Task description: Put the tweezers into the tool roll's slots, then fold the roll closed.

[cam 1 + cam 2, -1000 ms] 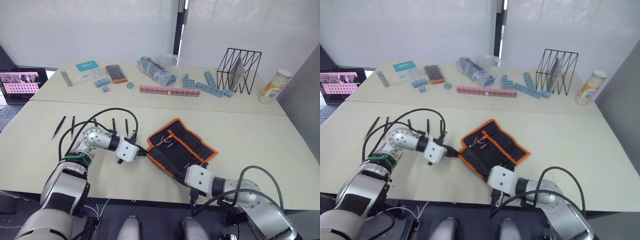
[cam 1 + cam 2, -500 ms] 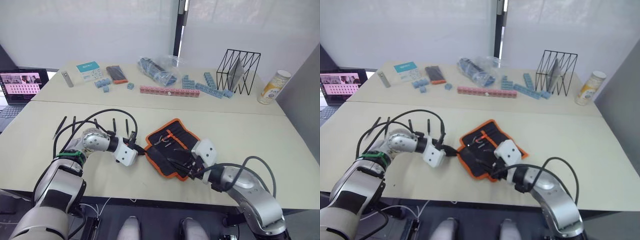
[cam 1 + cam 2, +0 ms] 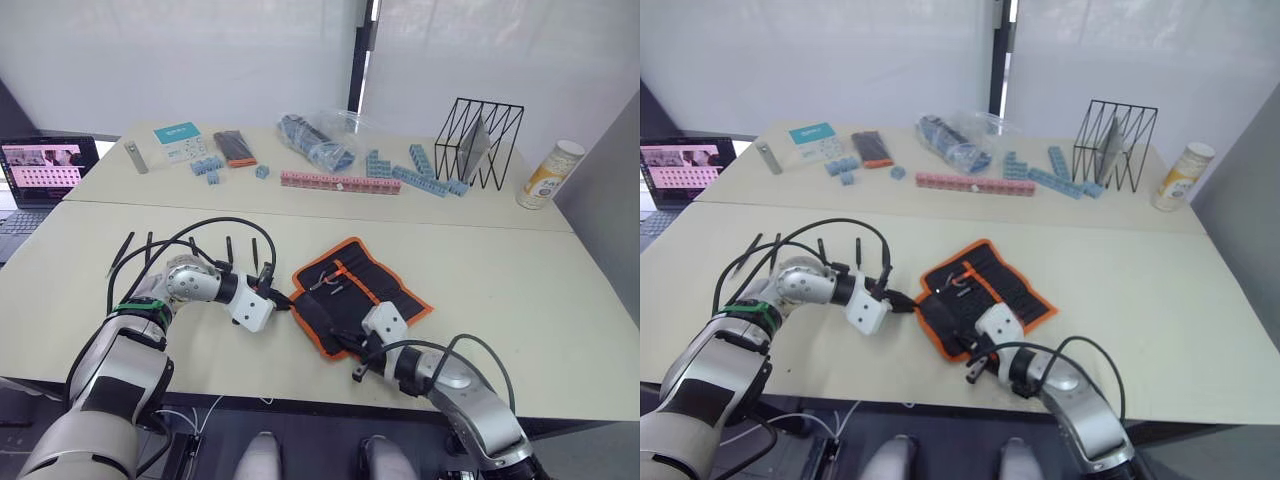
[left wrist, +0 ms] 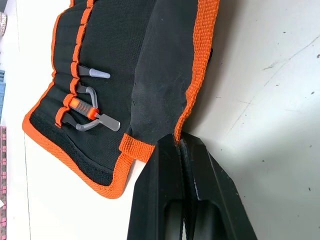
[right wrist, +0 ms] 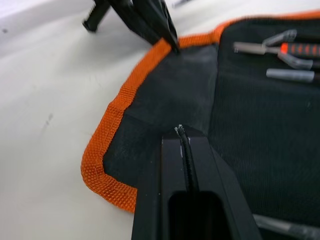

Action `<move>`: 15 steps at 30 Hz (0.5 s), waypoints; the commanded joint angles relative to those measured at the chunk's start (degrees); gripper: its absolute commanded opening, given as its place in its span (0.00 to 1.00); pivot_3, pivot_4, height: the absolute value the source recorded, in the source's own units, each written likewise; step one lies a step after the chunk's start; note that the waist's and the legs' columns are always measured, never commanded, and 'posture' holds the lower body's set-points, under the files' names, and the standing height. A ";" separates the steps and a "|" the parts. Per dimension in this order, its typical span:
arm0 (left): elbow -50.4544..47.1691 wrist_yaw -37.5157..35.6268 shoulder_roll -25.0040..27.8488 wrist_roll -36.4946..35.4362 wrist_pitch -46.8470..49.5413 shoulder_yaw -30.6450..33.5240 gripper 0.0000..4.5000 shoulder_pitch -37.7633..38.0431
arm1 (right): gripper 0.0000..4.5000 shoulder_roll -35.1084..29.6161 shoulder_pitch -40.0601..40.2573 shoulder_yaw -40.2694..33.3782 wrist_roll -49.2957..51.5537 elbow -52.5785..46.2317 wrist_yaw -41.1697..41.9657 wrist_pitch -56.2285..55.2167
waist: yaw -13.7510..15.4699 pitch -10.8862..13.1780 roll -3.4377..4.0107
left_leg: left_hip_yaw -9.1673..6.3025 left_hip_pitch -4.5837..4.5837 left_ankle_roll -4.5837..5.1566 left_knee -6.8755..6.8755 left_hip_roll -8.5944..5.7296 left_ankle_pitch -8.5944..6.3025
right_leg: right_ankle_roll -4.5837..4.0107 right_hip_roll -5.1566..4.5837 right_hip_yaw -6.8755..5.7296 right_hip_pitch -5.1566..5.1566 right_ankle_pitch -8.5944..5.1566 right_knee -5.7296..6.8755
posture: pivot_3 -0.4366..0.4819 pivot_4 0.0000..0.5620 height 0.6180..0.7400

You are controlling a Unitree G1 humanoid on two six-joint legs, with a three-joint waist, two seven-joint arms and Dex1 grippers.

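The tool roll point(image 3: 385, 290) lies open on the near table, black with orange edging. Its slots point(image 4: 75, 75) hold a few grey-tipped tools and one with an orange handle. My left gripper point(image 3: 287, 301) is shut on the orange edging at the roll's left edge point(image 4: 192, 90). My right gripper point(image 3: 345, 335) is shut at the near corner, its tips pinching a pucker in the black flap point(image 5: 165, 95). Several black tweezers point(image 3: 147, 250) lie loose on the table to the left of the roll, beyond my left arm.
On the far table are a laptop point(image 3: 40, 170), a grey metal bar point(image 3: 133, 157), a small black-and-orange case point(image 3: 233, 146), a plastic bag point(image 3: 320, 135), a pink block row point(image 3: 338, 181), blue blocks, a black wire rack point(image 3: 480, 140) and a canister point(image 3: 548, 172).
My right gripper rose over the roll's right half half a second ago and has dropped back to the near corner. My left gripper has stayed on the left edge.
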 commanded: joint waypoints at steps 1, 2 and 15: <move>0.25 -6.68 -0.88 -5.89 3.66 1.52 0.00 0.07 | 0.01 -0.36 -0.26 0.68 -1.55 1.94 -0.26 -1.55 | -0.01 0.00 0.00 | 0.00 0.00 0.00 0.00 0.00 0.00 | -0.01 0.00 0.00 0.00 0.00 0.00 | 0.48 0.27 0.84; -0.27 -9.65 -1.23 -8.63 5.57 2.49 0.00 0.44 | 0.01 -0.38 -0.22 0.72 -1.79 2.81 -0.27 -1.71 | -0.02 0.00 0.00 | 0.00 0.00 0.00 0.00 0.00 0.00 | -0.04 0.00 0.00 0.00 -0.02 0.00 | 0.48 0.27 0.84; -30.15 -30.63 -3.13 -41.04 79.89 17.30 0.65 5.74 | 0.00 -0.98 -0.59 2.12 -1.17 4.28 1.35 -1.72 | -1.28 0.00 -0.01 | -0.08 0.04 0.01 0.01 0.02 0.01 | -0.30 0.04 0.01 0.07 -0.20 0.10 | 0.48 0.27 0.84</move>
